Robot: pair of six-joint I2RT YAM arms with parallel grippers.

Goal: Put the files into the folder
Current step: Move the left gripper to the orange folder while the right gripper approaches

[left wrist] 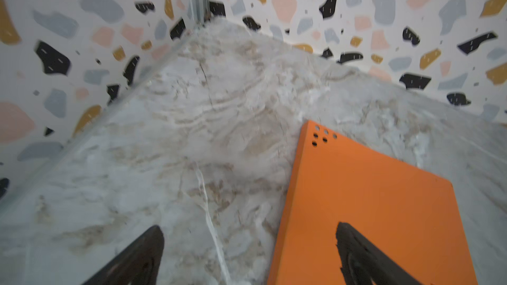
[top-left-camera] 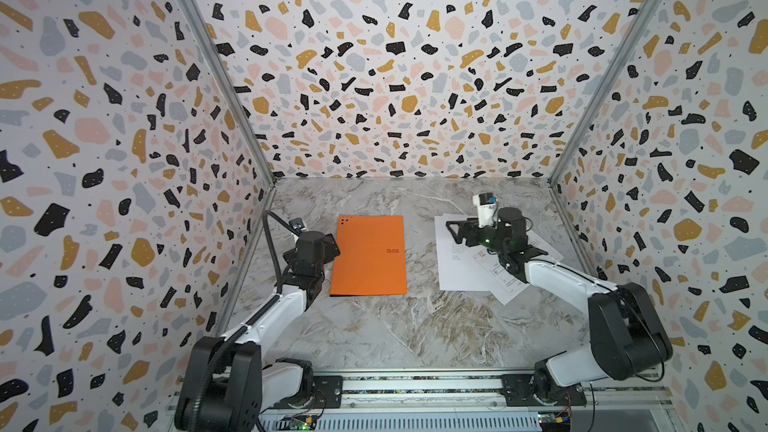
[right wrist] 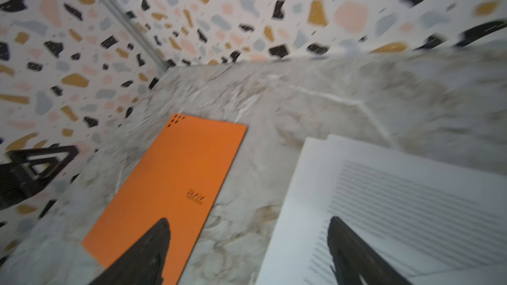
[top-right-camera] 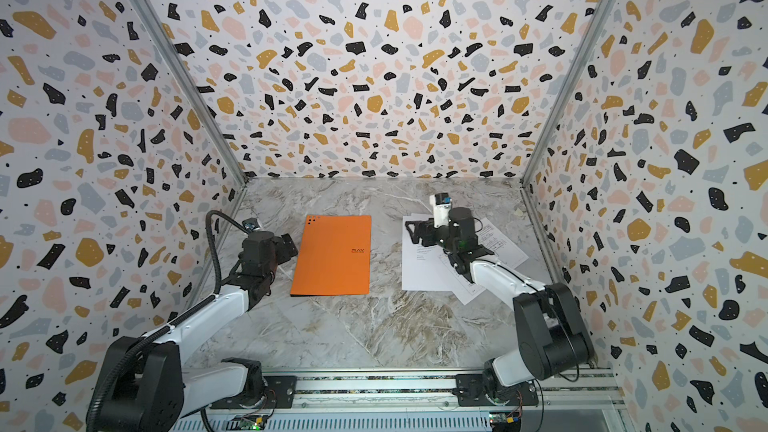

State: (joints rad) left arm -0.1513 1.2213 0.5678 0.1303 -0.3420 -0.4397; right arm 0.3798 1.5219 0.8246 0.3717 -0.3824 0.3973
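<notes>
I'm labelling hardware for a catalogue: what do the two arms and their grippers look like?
The left arm and right arm share white tubular links and bulky black joint housings. A black ribbed cable hose loops beside the left one; a green light glows on the right wrist. The left gripper and right gripper have black, tapering fingers.

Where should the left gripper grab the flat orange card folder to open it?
Probably the cover's left long edge, from the left: the orange card folder lies flat and closed on the marble table, and the open left gripper is still in the air near that edge.

Lab booth: terrazzo-print walls [top-left-camera: 374,56], marble tabletop [top-left-camera: 415,326]
</notes>
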